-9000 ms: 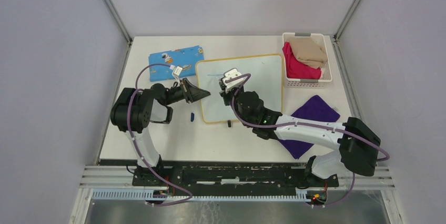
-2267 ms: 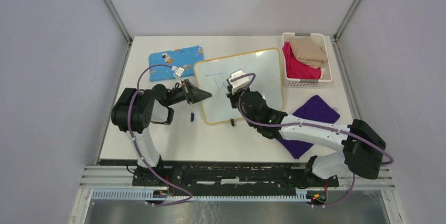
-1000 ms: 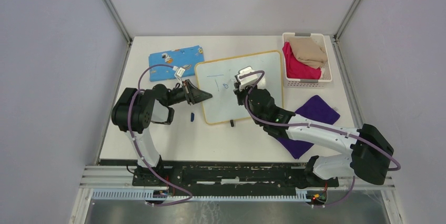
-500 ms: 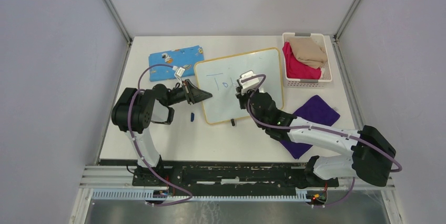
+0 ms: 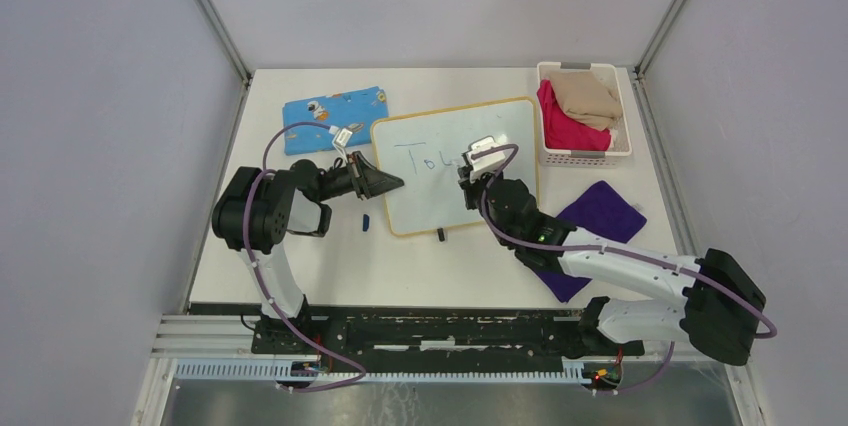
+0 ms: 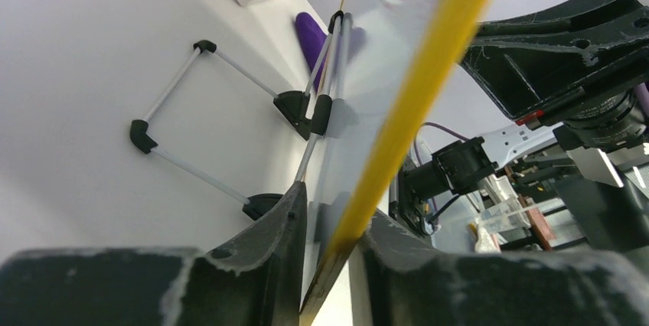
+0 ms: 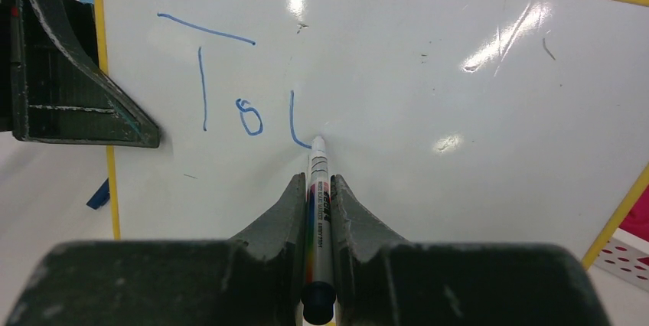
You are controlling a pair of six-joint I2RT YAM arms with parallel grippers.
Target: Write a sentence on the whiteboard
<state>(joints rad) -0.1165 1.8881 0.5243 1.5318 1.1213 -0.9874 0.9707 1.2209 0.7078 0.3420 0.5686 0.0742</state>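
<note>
The whiteboard (image 5: 450, 206) stands propped up on the table with a yellow rim. My left gripper (image 5: 396, 183) is shut on its left edge; in the left wrist view (image 6: 329, 253) the yellow rim (image 6: 417, 81) runs between the fingers. My right gripper (image 5: 467, 176) is shut on a whiteboard marker (image 7: 317, 169), upright between the fingers (image 7: 287, 203), tip touching the board. The sentence (image 5: 423, 159) reads "To" plus a curved stroke in blue; the right wrist view shows it (image 7: 249, 115) just left of the tip.
A blue patterned cloth (image 5: 335, 106) lies behind the left gripper. A white basket (image 5: 586, 156) with red and tan cloths stands right of the board. A purple cloth (image 5: 600, 211) lies under the right arm. A small blue cap (image 5: 366, 220) lies left of the board.
My right gripper has moved rightward across the board with the marker. The blue writing has grown from one line to "To" and a new stroke. The left gripper stays on the board's edge.
</note>
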